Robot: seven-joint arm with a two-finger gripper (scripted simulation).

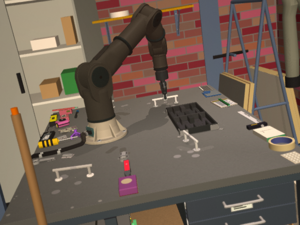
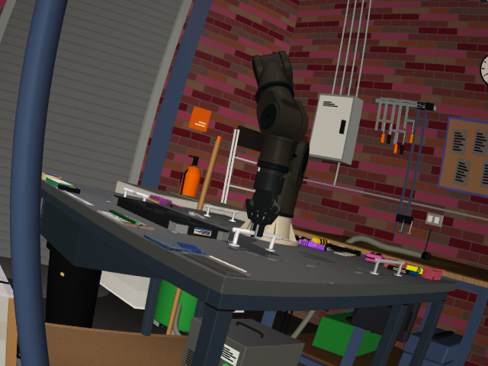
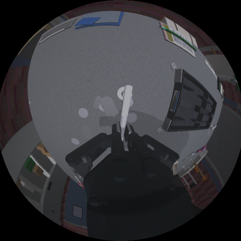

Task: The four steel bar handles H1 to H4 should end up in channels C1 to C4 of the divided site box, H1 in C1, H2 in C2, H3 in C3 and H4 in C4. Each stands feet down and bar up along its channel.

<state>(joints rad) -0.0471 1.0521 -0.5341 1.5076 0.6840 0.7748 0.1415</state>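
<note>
A steel bar handle (image 1: 165, 99) (image 2: 254, 235) (image 3: 125, 106) hangs feet down a little above the bench just behind the divided site box (image 1: 191, 117) (image 3: 192, 102), and my gripper (image 1: 165, 96) (image 2: 259, 232) (image 3: 124, 135) is closed around the middle of its bar. The box is black and its channels are empty. A second handle (image 1: 190, 139) (image 2: 220, 210) stands at the box's near end. A third (image 1: 72, 171) (image 2: 388, 266) stands at the bench's front left. A fourth (image 2: 136, 193) shows at the right in the second side camera.
The arm's base (image 1: 105, 130) stands left of the box. A purple block with a red tool (image 1: 127, 179) lies near the front edge. A tape roll (image 1: 281, 143), notepads and a blue booklet (image 1: 209, 93) line the right side. Hand tools (image 1: 60, 126) crowd the left.
</note>
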